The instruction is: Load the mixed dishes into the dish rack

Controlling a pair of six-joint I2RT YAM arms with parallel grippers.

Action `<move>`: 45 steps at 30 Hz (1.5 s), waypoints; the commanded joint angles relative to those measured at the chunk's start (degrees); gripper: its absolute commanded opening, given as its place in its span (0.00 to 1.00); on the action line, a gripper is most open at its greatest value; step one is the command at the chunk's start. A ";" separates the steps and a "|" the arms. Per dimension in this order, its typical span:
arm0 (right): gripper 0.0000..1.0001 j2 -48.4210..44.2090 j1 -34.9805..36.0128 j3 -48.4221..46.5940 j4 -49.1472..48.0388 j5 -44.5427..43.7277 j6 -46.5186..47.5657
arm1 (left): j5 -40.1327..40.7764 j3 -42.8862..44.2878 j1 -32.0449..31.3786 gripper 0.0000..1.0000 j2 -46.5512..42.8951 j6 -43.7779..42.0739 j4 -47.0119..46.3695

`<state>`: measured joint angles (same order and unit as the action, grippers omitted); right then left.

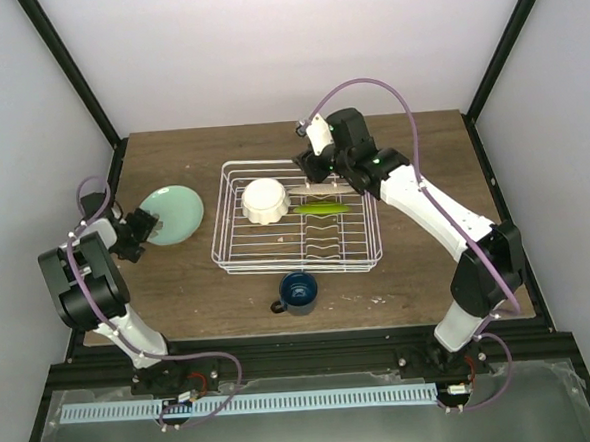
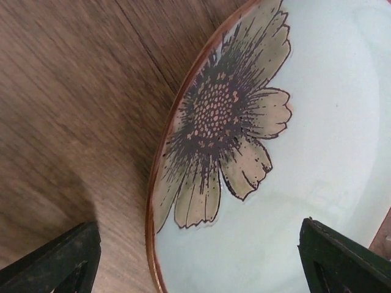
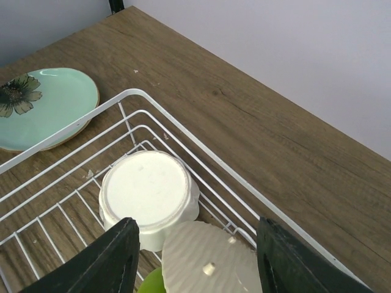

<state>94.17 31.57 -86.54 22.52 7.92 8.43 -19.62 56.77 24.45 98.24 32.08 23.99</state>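
Where the wooden table [image 1: 189, 288] lies nearest the arm bases, the dark blue handled mug [image 1: 299, 292] stands upright, mouth up, just in front of the white wire dish rack [image 1: 328, 241] and outside it. To the left, the pale mint-green plate [image 1: 172, 213], printed with a flower, rests flat on the table beside the rack. The left gripper [image 1: 143, 230] is at the plate's outer edge, its fingers [image 2: 58, 259] spread wide with the brown rim between them, and neither is seen to touch it. Within the rack, the cream scalloped-rim bowl [image 1: 265, 201] sits upside down in the left half, and the smaller lime-green dish [image 1: 321, 208] stands on edge to its right. At the rack's far side, the right gripper [image 3: 198, 250] hangs over the wires with its jaws apart. The flat cream plate [image 3: 211, 262], ribbed, sits between them just beside the bowl; whether either finger presses it cannot be told.
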 commanded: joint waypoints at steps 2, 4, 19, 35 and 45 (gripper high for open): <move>0.53 -0.49 -0.02 -3.05 1.46 1.26 -0.96 | -4.07 -2.28 0.06 0.87 2.28 2.81 -8.47; 0.53 -0.40 -0.02 -3.18 1.60 1.34 -1.03 | -5.04 -2.84 -0.06 0.84 3.21 3.73 -10.56; 0.46 -0.19 -0.02 -3.02 2.44 1.81 -1.83 | -7.86 -3.22 -0.23 0.20 8.11 5.03 -15.61; 0.45 0.24 -0.02 -2.71 2.26 3.87 -2.13 | -14.95 -6.80 -0.35 0.00 4.20 4.33 -23.25; 0.45 1.60 0.00 -2.92 2.33 8.49 -3.82 | -23.45 -10.47 0.27 0.00 -2.53 14.99 -41.53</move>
<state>95.04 31.57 -86.56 24.84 13.87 5.96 -36.56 46.68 24.38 99.79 41.32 -4.29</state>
